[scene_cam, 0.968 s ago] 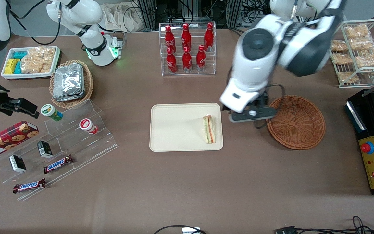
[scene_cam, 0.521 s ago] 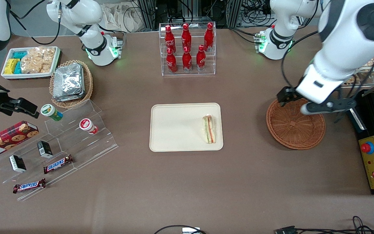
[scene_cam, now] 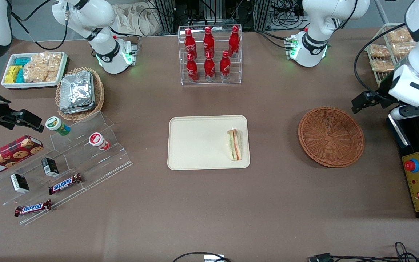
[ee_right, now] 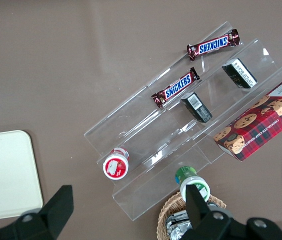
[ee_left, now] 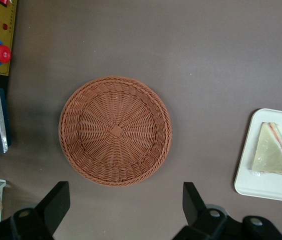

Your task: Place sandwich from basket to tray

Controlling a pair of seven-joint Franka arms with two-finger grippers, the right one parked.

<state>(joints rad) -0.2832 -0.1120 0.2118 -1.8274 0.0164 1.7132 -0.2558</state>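
The sandwich, a small wedge with orange and green stripes, lies on the cream tray, near the tray edge that faces the basket. It also shows in the left wrist view on the tray's corner. The reddish-brown woven basket is empty; the left wrist view shows its bare weave. My left gripper hangs raised beside the basket, toward the working arm's end of the table. It is open and empty.
A black control box with a red button stands just past the basket at the working arm's end. A wire rack of bagged snacks and a clear rack of red bottles stand farther from the camera. An acrylic snack stand is at the parked arm's end.
My left gripper has swung from beside the tray, across the basket, to the working arm's end of the table. The sandwich has stayed on the tray.
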